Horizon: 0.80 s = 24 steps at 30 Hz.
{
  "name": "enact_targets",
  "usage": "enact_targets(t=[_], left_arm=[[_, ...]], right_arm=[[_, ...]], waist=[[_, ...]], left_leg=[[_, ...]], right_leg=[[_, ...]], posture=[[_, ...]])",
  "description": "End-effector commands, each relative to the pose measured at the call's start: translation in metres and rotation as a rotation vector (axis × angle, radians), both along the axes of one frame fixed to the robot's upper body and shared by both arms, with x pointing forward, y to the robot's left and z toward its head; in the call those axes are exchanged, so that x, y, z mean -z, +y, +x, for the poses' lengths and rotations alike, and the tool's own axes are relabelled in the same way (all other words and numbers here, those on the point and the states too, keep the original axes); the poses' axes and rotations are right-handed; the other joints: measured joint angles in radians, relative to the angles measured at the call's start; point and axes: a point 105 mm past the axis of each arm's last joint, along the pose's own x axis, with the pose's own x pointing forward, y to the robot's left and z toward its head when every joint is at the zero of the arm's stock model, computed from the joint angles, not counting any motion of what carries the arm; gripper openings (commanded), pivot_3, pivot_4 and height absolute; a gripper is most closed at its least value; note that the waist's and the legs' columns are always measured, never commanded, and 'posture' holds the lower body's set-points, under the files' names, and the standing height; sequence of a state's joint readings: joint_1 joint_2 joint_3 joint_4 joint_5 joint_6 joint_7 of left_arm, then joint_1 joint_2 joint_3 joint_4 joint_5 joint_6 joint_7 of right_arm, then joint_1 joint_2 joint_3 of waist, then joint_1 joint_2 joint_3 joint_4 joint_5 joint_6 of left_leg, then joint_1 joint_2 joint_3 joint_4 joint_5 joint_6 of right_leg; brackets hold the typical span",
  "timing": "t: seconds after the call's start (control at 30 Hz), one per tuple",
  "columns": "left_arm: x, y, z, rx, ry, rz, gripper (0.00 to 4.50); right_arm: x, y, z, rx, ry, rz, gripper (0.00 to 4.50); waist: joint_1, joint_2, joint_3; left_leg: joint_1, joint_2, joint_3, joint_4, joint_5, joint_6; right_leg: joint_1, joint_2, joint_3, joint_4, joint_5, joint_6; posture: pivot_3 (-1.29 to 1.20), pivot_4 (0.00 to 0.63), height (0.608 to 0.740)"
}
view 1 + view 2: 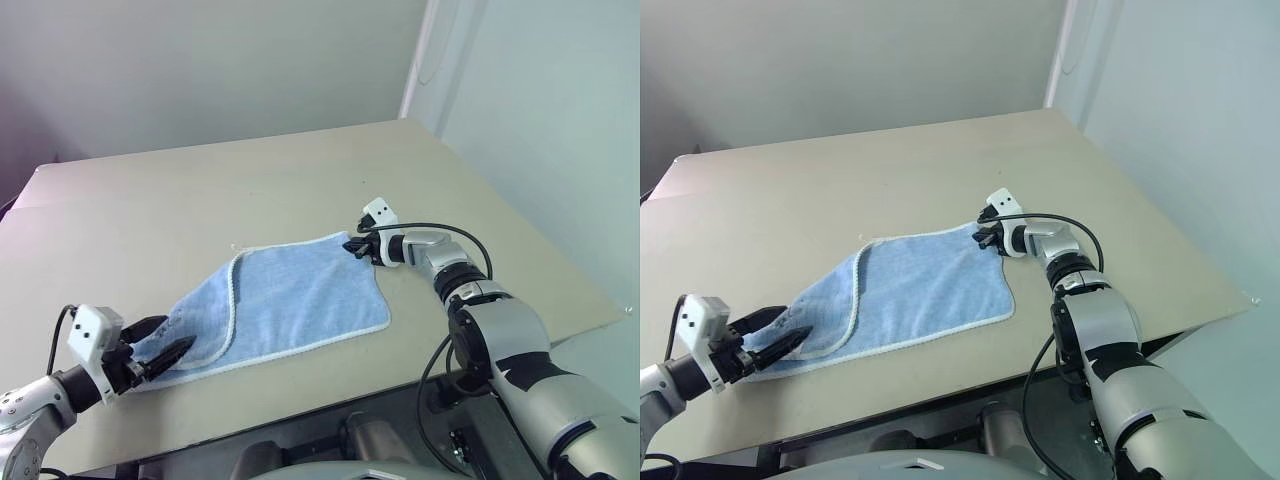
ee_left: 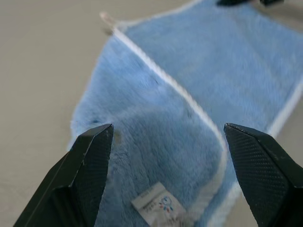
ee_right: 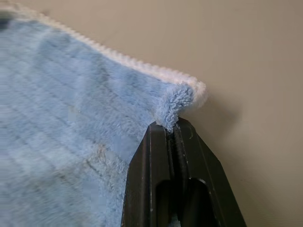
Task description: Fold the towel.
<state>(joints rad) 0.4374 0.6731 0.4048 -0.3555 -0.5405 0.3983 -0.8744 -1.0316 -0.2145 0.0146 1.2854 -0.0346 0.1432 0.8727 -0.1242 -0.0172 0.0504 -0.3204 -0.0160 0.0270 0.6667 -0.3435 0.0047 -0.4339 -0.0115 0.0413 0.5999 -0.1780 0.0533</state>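
Far corner pinched, fold barely begun.

Beige desk (image 1: 300, 180) carries the towel (image 1: 300, 300), spread mostly flat across the near middle, one end already lapped over itself toward my left arm, white hem running diagonally across the blue. My right gripper (image 1: 356, 247) is pressed together on the towel's far right corner; the wrist view shows a tuft of terry and hem nipped between the black fingers (image 3: 163, 156). My left gripper (image 1: 160, 352) is spread wide over the near left end, just above the small tag (image 2: 155, 207), holding nothing. I judge grasping is half set; left pinch, lift and the fold itself all remain.
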Motion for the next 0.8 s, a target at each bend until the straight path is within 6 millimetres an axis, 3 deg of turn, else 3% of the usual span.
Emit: enact_targets(t=[0.03,0.17,0.33,0.5,0.8], left_arm=[[-0.002,-0.017,0.003,0.09,-0.028,0.042,3.96],[0.014,-0.028,0.003,0.157,0.001,0.101,3.96],[0.043,-0.026,0.002,0.239,0.044,0.267,3.96],[0.039,-0.028,0.013,0.209,0.021,0.211,3.96],[0.022,-0.015,0.009,0.17,0.063,0.104,3.96]], right_arm=[[-0.016,0.006,0.007,-0.015,-0.072,0.004,0.04],[-0.013,0.006,0.006,-0.003,-0.07,0.001,0.04],[-0.012,0.0,0.008,0.027,-0.075,-0.001,0.04],[-0.01,-0.006,0.008,0.051,-0.065,0.005,0.04],[-0.007,-0.008,0.005,0.038,-0.06,0.002,0.04]], waist=[[0.0,0.0,0.0],[0.001,0.0,0.0],[0.001,0.001,0.0],[0.006,0.004,-0.002],[0.001,0.004,-0.002]], left_leg=[[0.0,0.0,0.0,0.0,0.0,0.0],[0.0,0.0,0.0,0.0,0.0,0.0],[0.0,0.0,0.0,0.0,0.0,0.0],[0.0,0.0,0.0,0.0,0.0,0.0],[0.0,0.0,0.0,0.0,0.0,0.0]], right_leg=[[0.0,0.0,0.0,0.0,0.0,0.0],[0.0,0.0,0.0,0.0,0.0,0.0],[0.0,0.0,0.0,0.001,0.0,0.0],[0.001,-0.001,0.0,0.001,0.0,0.0],[0.0,-0.001,0.0,0.001,0.0,0.0]], posture=[[0.0,0.0,0.74],[0.0,0.0,0.74],[0.0,0.0,0.74],[0.0,0.0,0.74],[0.0,0.0,0.74]])
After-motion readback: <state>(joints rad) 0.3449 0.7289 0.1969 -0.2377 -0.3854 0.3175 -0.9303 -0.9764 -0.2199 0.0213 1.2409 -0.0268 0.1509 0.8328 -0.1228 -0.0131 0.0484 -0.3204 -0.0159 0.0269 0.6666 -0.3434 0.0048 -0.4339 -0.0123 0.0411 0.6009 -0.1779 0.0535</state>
